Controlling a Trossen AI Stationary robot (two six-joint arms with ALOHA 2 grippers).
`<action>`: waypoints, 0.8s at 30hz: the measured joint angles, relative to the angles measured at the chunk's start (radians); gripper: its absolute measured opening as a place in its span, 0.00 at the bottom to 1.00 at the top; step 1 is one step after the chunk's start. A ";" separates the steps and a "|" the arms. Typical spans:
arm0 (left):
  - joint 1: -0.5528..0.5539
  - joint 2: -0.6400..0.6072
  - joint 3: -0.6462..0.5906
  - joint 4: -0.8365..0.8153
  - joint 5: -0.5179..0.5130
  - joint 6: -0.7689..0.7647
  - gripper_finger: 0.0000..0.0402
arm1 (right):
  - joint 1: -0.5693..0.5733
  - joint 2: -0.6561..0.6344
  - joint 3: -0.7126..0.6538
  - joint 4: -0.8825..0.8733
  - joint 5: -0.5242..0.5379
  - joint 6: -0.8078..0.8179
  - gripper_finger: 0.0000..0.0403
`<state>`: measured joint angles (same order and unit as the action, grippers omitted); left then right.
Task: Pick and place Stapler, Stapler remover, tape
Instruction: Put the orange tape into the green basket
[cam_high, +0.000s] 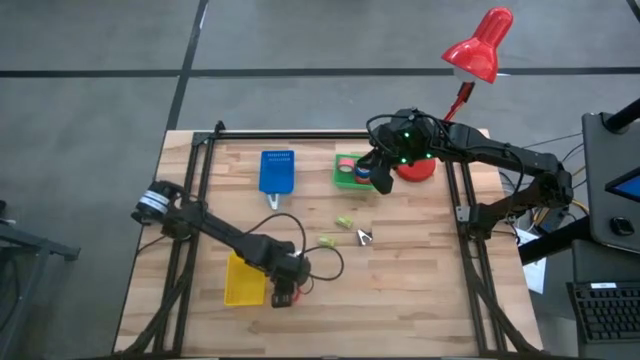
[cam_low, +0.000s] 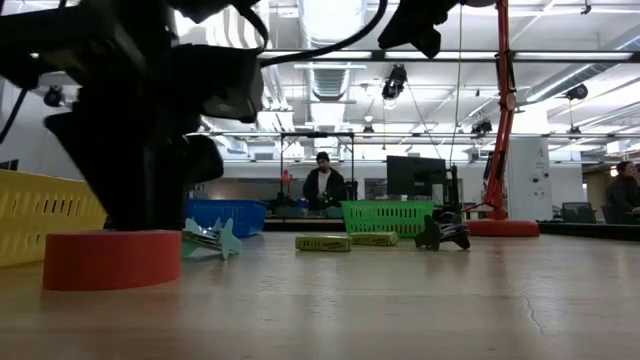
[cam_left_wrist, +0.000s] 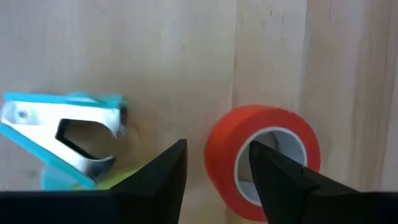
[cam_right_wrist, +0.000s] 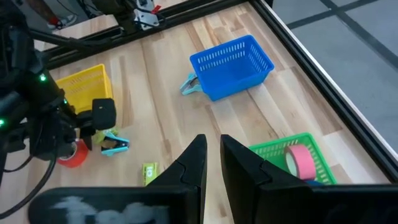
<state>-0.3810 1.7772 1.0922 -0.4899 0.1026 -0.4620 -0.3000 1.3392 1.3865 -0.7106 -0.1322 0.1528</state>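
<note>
Tape first: the red tape roll (cam_left_wrist: 261, 158) your left gripper (cam_left_wrist: 214, 171) is working sits on the desk near the front edge, just beside the yellow bin (cam_high: 243, 278). In the left wrist view one finger is down inside the roll's pale core and the other is outside the red wall, so the fingers are parted around it, but I can't say they've clamped yet. In the low view the roll looks flat on the wood, not lifted.

What looks done: a pink-red roll (cam_right_wrist: 301, 160) is already in the green bin (cam_right_wrist: 273, 151) near the back edge, with something blue next to it that I'd guess is the blue roll.

Your right gripper (cam_right_wrist: 213, 163) hangs over that green bin with its fingers close together, only a thin gap, and nothing in them.

What's left, as far as I can judge:
- the roll at the left gripper
- the teal staple remover (cam_left_wrist: 68, 134) right beside it
- another teal remover (cam_right_wrist: 190, 85) touching the blue bin (cam_right_wrist: 232, 65), outside it
- two little yellow-green boxes (cam_high: 343, 222) mid-desk, plus a dark item near them that I can't identify

The blue bin looks bare inside. So early to middle, I'd say.

Labels: none readable anywhere; the boxes have print but it's too small.
</note>
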 joint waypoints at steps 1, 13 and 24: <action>0.002 0.001 0.000 0.001 0.005 0.007 0.41 | 0.000 0.000 0.000 -0.001 0.000 0.000 0.11; 0.100 -0.042 0.071 -0.059 0.004 0.035 0.08 | 0.000 -0.010 0.000 0.003 0.001 0.009 0.11; 0.411 -0.064 0.194 0.099 -0.386 0.134 0.17 | 0.000 -0.039 0.000 0.007 0.003 0.012 0.11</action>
<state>0.0298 1.7137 1.2859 -0.3910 -0.2837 -0.3276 -0.3000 1.3002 1.3865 -0.7032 -0.1297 0.1647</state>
